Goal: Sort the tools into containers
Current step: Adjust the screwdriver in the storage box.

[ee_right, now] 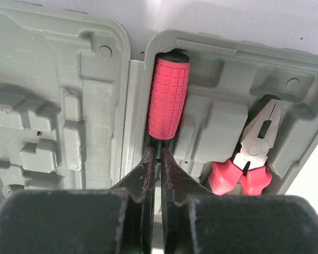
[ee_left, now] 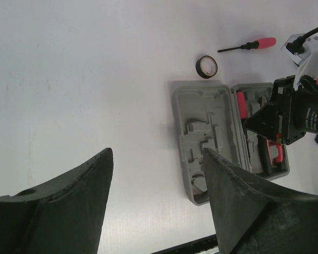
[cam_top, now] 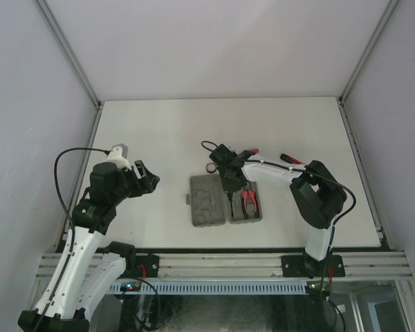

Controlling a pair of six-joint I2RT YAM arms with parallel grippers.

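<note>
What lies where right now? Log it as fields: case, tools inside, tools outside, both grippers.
case: grey case, open flat
inside, right half: red grid-handled tool by the hinge; pliers
on table: screwdriver, black ring
left gripper: open, empty, away from case
right gripper: shut, tips at the red handle's base

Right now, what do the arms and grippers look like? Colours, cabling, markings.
Both the left arm and the right arm: white link shells, black joint housings. A black cable loops off the left; a second cable curls at the right wrist. The left gripper and right gripper are matte black, with tapered wedge fingers, rough-edged. The right wrist camera carries white label print.
</note>
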